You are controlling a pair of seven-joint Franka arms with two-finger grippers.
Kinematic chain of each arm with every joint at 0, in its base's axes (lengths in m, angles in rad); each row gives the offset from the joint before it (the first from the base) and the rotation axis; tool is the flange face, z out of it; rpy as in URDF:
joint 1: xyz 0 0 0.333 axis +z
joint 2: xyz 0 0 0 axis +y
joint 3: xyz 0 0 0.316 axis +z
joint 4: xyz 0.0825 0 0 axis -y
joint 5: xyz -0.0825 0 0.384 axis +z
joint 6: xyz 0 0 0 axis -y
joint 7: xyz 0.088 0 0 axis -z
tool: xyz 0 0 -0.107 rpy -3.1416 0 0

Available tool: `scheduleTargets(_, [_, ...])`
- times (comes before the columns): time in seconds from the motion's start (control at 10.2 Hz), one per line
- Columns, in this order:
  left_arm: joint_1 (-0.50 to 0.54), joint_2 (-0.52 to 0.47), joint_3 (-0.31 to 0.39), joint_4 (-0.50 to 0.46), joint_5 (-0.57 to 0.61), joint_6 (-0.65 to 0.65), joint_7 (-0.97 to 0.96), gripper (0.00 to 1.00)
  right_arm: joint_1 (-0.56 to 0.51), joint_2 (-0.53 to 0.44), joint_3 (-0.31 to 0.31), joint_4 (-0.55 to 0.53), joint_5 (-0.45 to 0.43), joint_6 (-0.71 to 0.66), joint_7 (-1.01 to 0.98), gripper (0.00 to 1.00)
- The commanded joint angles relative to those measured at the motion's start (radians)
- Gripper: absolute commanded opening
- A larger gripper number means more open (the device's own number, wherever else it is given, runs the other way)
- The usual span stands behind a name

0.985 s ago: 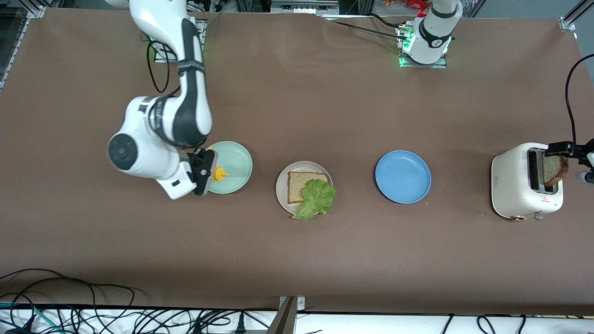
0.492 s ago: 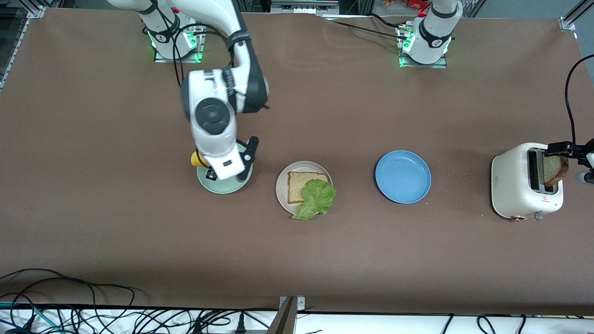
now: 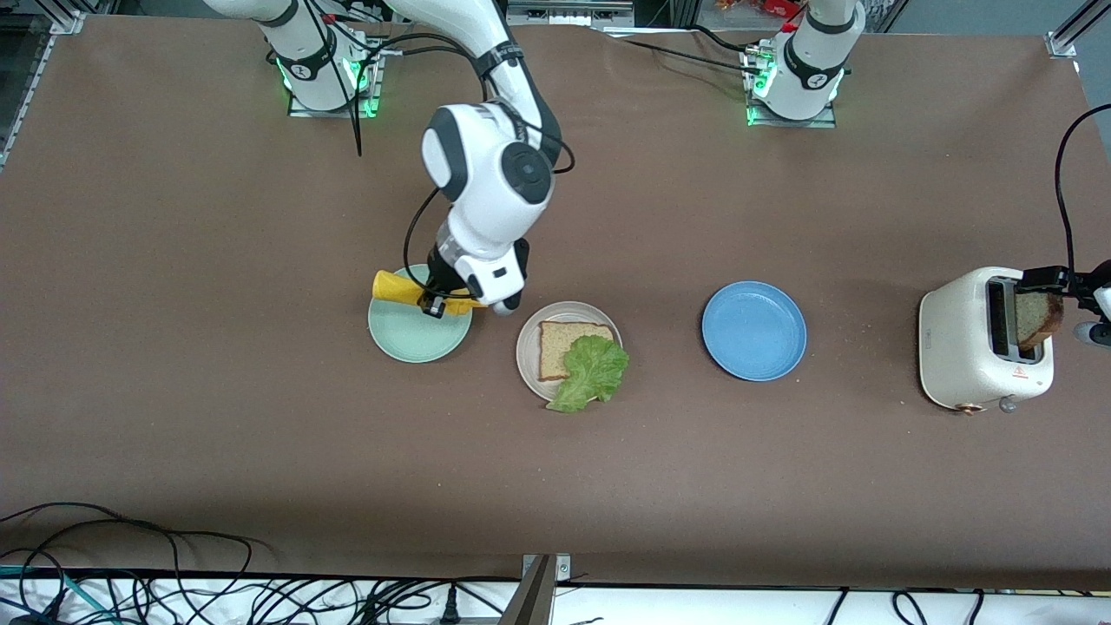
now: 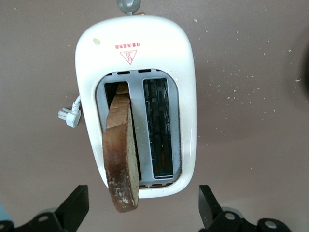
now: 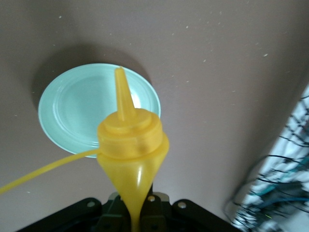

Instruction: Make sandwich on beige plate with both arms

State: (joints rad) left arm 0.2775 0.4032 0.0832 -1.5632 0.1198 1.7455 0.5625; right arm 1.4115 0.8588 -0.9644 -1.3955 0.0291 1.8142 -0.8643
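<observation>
The right gripper (image 3: pixel 449 302) hangs over the mint plate (image 3: pixel 408 334), pinching a yellow squeeze bottle (image 3: pixel 392 287) that lies nearly level in its grip; in the right wrist view the soft bottle (image 5: pixel 131 145) is squashed thin between the jaws, its nozzle aimed over that plate (image 5: pixel 72 111).

The beige plate (image 3: pixel 531 343) sits just beside the mint one, toward the left arm's end. It carries one bread slice (image 3: pixel 555 345) with a lettuce leaf (image 3: pixel 592 371) lying over its corner and spilling past the rim.

A blue plate (image 3: pixel 753 330) follows along the table.

The left gripper (image 4: pixel 143 212) hovers over the white toaster (image 3: pixel 963 351) with its fingers (image 4: pixel 77 205) spread wide, a second slice (image 4: pixel 119 154) standing tilted in one slot between them, untouched.
</observation>
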Motion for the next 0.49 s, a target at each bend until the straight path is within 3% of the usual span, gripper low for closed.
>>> scheduleTargets(0.0, [0.006,0.008,-0.003,0.025,0.000,-0.003,0.022,1.00,0.059,0.084,-0.001,0.062,-0.144,-0.016,0.070,0.00])
scheduleTargets(0.39, [0.018,0.009,-0.003,0.026,-0.025,-0.003,0.022,1.00,0.060,0.079,0.004,0.062,-0.132,-0.016,0.077,0.00])
